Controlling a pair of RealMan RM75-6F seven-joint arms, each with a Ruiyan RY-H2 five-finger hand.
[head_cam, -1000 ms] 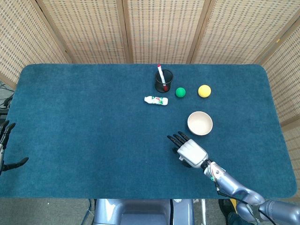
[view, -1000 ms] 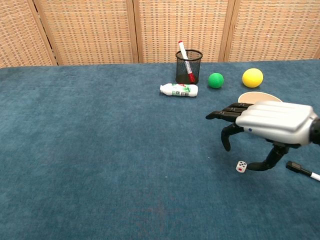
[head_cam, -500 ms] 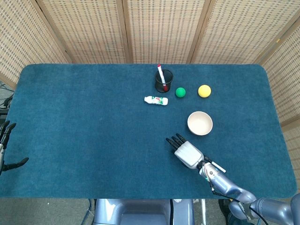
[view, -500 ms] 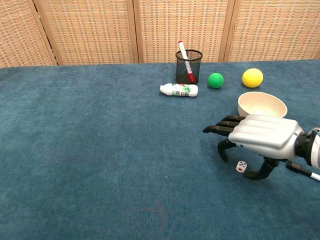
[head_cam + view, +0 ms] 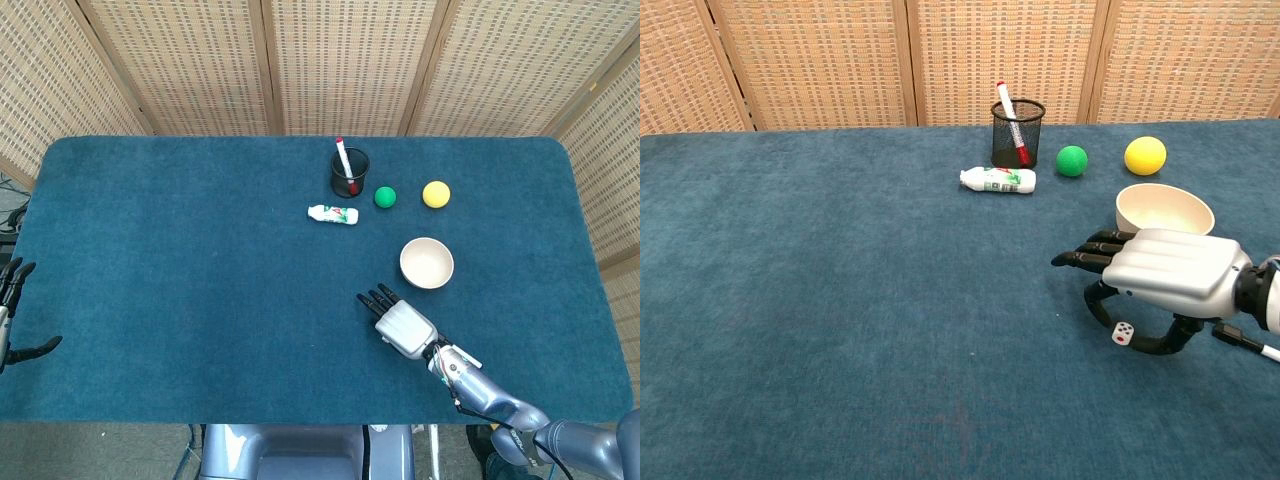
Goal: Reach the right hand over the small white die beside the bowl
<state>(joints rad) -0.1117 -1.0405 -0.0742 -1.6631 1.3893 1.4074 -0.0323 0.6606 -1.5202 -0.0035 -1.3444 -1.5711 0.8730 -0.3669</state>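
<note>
R hand (image 5: 1170,278) is held palm-down low over the table (image 5: 840,300), fingers apart and arched, thumb curled under; the die is pinched between thumb and index fingertips. The small white die (image 5: 1123,334) is seen in chest view on the cloth under the palm's near-left edge, between thumb and fingers, apparently touched by the thumb and index fingertips. In head view the die is hidden by the hand. The bowl (image 5: 1165,208) sits just behind the hand, apart from it. Judgement: reach is essentially done; die sits between the thumb and index fingertips, so no shift is needed. Height should be kept so the fingertips are not dragged on cloth or the die nudged; thumb esp. should be watched. A thin white-tipped rod (image 5: 1245,340) lies near the wrist and should be avoided. Further out: bottle (image 5: 998,180), mesh cup (image 5: 1018,133) w/ marker (image 5: 1010,118), green ball (image 5: 1071,160), yellow ball (image 5: 1145,155). L hand (image 5: 12,310) is idle at the far L edge, fingers spread, nothing held.
</note>
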